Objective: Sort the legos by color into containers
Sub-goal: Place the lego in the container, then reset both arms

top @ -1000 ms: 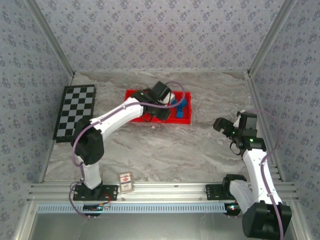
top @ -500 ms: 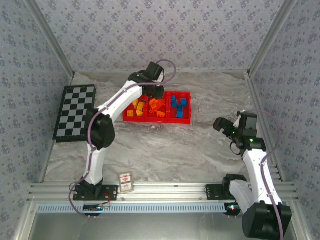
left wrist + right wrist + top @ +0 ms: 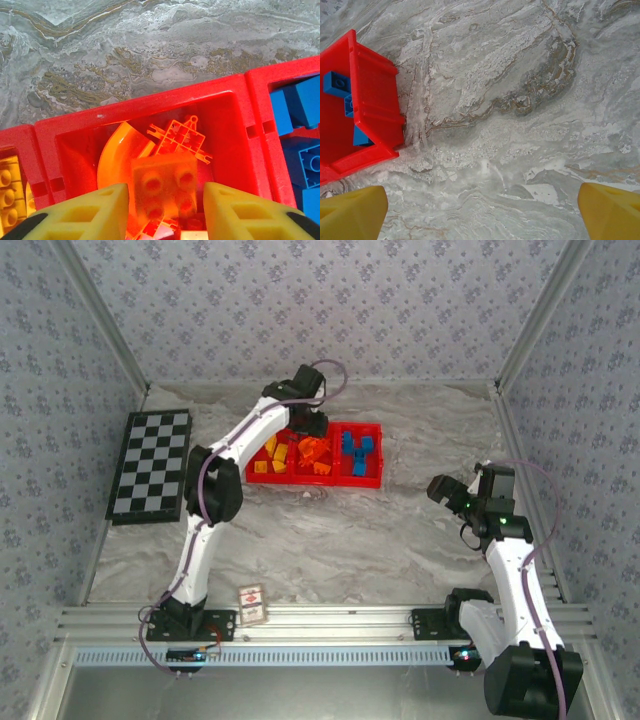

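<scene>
Legos (image 3: 315,453): lying inside the red tray (image 3: 340,483), yellow in its left compartment, orange heaped in the middle, blue in the right. Left gripper (image 3: 165,205), jaws apart and empty, hangs just above the orange heap; right gripper (image 3: 480,212), jaws wide apart and empty, over bare table (image 3: 520,125) to the tray's right. Likely risk: a dip by the left jaws could catch the top orange square and flip it over a divider into a neighbouring colour.

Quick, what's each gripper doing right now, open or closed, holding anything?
Left gripper: open, holding nothing, above the orange legos.
Right gripper: open, holding nothing.
</scene>
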Robot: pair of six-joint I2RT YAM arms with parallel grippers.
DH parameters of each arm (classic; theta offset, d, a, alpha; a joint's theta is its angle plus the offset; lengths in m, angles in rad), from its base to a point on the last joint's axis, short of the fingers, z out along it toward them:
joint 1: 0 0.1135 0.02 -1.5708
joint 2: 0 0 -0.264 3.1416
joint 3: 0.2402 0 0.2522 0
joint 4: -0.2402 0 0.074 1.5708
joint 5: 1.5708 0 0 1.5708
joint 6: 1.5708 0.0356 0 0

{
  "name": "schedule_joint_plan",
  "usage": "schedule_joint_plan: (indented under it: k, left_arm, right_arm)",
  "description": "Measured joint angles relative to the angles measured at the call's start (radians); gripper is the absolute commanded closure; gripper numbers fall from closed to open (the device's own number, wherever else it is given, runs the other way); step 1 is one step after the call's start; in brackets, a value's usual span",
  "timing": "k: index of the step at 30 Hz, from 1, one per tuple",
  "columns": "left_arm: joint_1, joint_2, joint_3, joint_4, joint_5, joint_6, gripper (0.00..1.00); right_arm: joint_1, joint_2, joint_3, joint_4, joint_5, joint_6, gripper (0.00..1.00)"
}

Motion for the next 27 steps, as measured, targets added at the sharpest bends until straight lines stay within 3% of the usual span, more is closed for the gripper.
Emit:
schedule_joint_plan:
  k: [11,13,14,22,27]
  left_arm:
    - [0.000,-0.081,-0.088,0.055,0.022,0.006,0.29]
    - [0.000,-0.135,-0.150,0.091,0.024,0.008,0.21]
    - [0.000,-0.174,-0.192,0.115,0.026,0.018,0.02]
    - [0.000,-0.481,-0.463,0.338,0.031,0.030,0.00]
    - [0.000,-0.715,-0.735,0.547,-0.012,0.058,0.00]
  right_arm:
    - [0.000,0.011,0.000,0.004,0.000,0.000,0.00]
    - [0.000,0.022,0.000,0.008,0.000,0.000,0.00]
    - [0.000,0.028,0.000,0.010,0.000,0.000,0.00]
    - [0.003,0.096,0.000,0.089,-0.046,0.051,0.00]
    - [0.034,0.207,0.031,0.139,-0.087,0.087,0.00]
